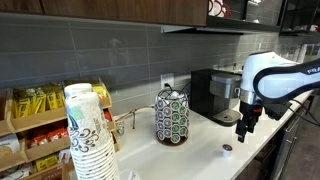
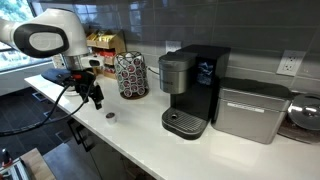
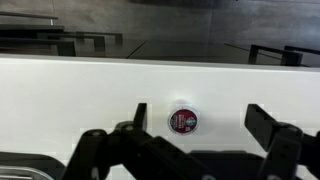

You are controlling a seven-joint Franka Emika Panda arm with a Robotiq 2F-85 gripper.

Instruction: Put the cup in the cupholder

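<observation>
White laminate countertop (image 1: 190,158) runs under everything I am working with. On it lies the tiny round coffee pod with a whitish body and a dark, printed top (image 1: 226,150), alone on a bare stretch near the front edge, dark top facing up. I see it in both exterior views, and in the wrist view (image 3: 183,120) it sits close to the middle of the picture.

My black Robotiq gripper (image 1: 245,128) hangs above the counter, pointing down, clear of the pod and not touching it. In the wrist view its two dark fingers (image 3: 265,122) stand spread wide, with the pod on the counter in the gap between them and nothing held.

The upright cylindrical wire carousel rack with a dark frame and open top (image 1: 171,117) stands further back on the counter, well apart from the pod, its sides lined with rows of small round pods. In an exterior view it stands between the arm and the black boxy coffee machine (image 2: 190,85), with a silver box-shaped appliance (image 2: 250,110) just beside the machine on its far side.

A tall stack of patterned white paper cups (image 1: 90,135) fills the foreground of an exterior view, with a wooden rack of yellow and red packets (image 1: 30,120) beside it. Grey tiles (image 1: 110,50) cover the wall behind the counter.
</observation>
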